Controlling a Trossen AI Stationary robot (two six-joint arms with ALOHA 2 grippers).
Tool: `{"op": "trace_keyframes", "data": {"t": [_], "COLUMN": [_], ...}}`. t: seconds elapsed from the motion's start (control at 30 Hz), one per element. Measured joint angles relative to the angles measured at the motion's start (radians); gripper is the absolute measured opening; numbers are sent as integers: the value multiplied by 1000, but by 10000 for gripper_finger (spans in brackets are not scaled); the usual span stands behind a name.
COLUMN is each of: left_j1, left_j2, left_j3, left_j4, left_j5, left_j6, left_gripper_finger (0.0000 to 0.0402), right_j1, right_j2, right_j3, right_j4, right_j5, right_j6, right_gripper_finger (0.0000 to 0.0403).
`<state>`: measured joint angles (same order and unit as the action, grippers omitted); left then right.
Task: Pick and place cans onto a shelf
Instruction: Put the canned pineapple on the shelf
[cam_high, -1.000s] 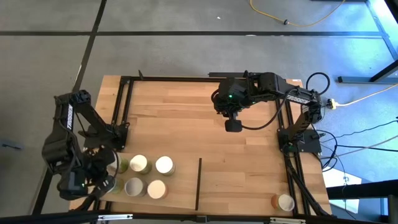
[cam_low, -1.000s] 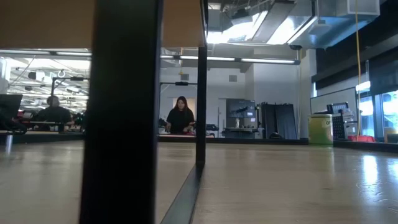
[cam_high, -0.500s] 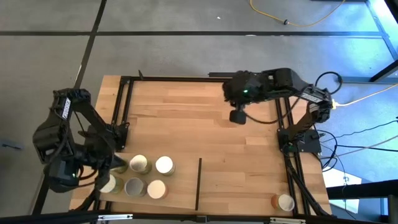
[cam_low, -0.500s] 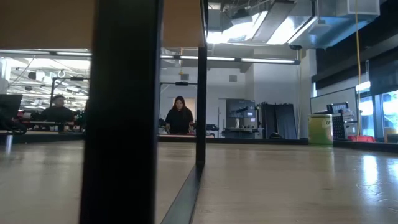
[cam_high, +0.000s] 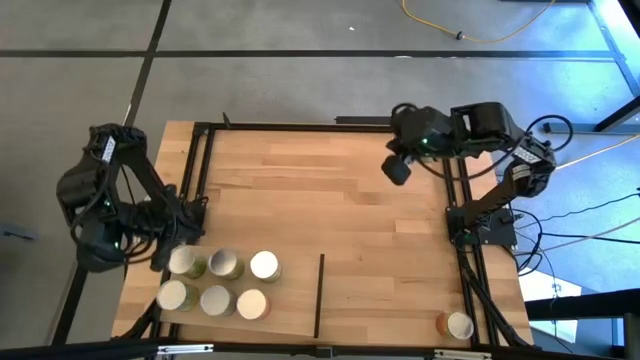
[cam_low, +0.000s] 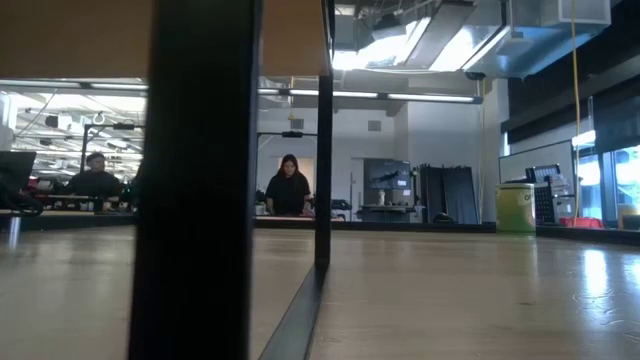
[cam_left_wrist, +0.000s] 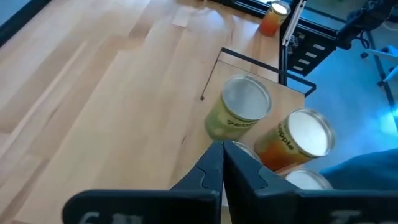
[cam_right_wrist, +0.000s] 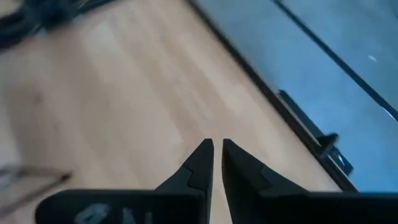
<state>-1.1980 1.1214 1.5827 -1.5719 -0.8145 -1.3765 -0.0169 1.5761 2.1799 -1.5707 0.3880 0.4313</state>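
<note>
Several cans stand upright on their bases in two rows on the pale shelf at the near left: one row, another. The shelf's thin dark divider stands to their right. One orange can stands apart at the near right corner. My left gripper hangs shut just beyond the cans and touches none. In the left wrist view a green can and an orange can lie beyond its fingertips. My right gripper hovers shut at the far right, holding nothing.
A black metal frame runs along the table's left, far and right edges. Bare butcher-block tabletop lies between the arms. Cables trail off to the right. In the low view a dark upright fills the foreground; people sit far off in the room.
My left gripper has risen and drawn back from over the near-left cans toward the table's far side, rolling as it went, so the left cans now show in full. My right gripper has risen and gone toward the far right corner, also rolling. No can has moved.
</note>
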Motion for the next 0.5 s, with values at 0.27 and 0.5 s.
{"op": "trace_keyframes", "data": {"t": [0.27,0.5], "left_j1": [0,0], "left_j2": [-69,-84], "left_j3": [-72,-91], "left_j4": [1,1], "left_j5": [17,19], "left_j6": [29,27], "left_gripper_finger": [0,0], "right_j1": [31,168], "right_j2": [-20,-72], "right_j3": [0,-77], "right_j4": [0,1], "right_j5": [-186,-375], "right_j6": [-101,-123], "right_gripper_finger": [36,36]}}
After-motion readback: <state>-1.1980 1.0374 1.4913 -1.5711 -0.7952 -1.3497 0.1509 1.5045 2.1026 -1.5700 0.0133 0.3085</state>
